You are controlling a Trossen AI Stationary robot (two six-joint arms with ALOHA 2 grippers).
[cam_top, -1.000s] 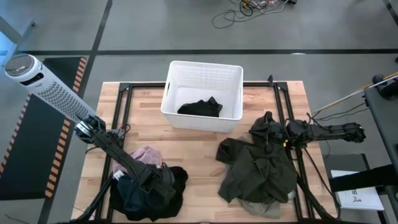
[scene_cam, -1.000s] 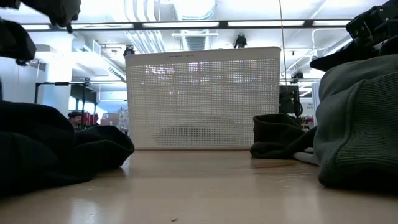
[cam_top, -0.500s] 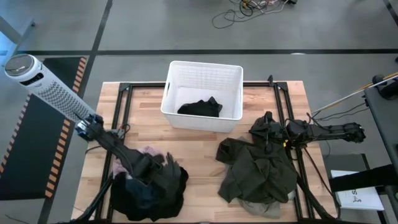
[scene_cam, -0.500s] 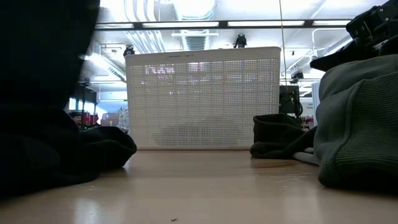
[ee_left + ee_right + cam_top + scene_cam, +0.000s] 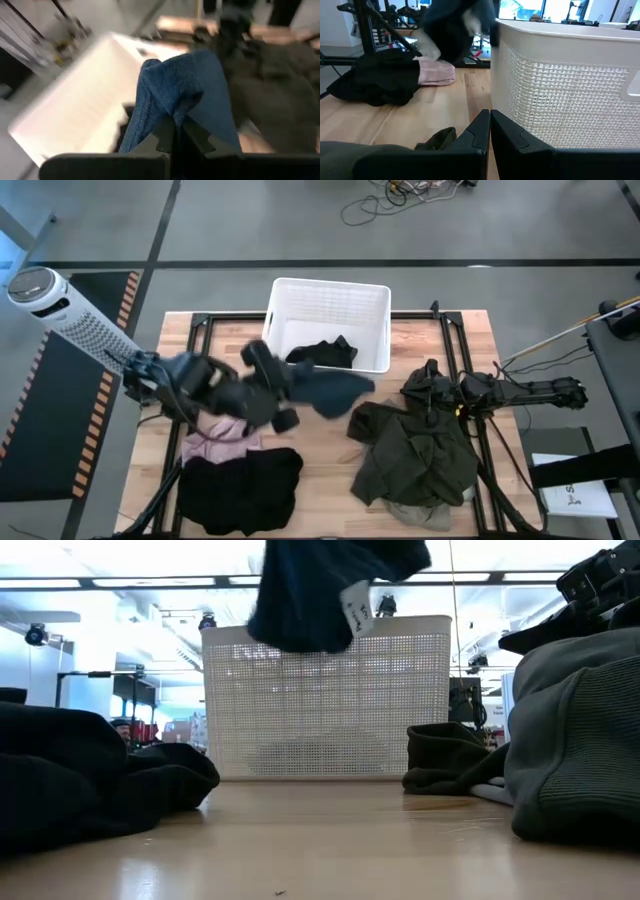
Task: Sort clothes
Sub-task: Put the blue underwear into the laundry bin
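My left gripper (image 5: 288, 385) is shut on a dark teal garment (image 5: 332, 388), held in the air just in front of the white basket (image 5: 275, 330). The garment also shows in the low view (image 5: 330, 585). A pale pink shirt (image 5: 222, 440) and a black piece (image 5: 240, 488) lie on the near left of the table. An olive-green and khaki pile (image 5: 415, 455) lies at the right. My right gripper (image 5: 432, 395) is shut, low over the pile's far edge (image 5: 490, 122). I cannot tell whether it touches the pile. Another black piece (image 5: 322, 352) lies in the basket. My left gripper pinches a bunched fold of the dark teal garment (image 5: 172, 114) between its two fingers. The fingers come roughly level from the table's left. The cloth humps up over the fingertips and trails toward the table's right, lifted clear of the table and slack.
The lattice-sided basket (image 5: 560, 80) stands at the far middle of the wooden table (image 5: 320, 470). Bare wood lies between the two piles. A black frame (image 5: 200, 340) runs along the table's sides. A white perforated cylinder (image 5: 70, 315) stands beyond the far left corner.
My left gripper has risen from the near-left pile and swung toward the far edge and the basket, carrying the dark teal garment, now lifted clear. The pink shirt has been uncovered. The black piece stays on the table.
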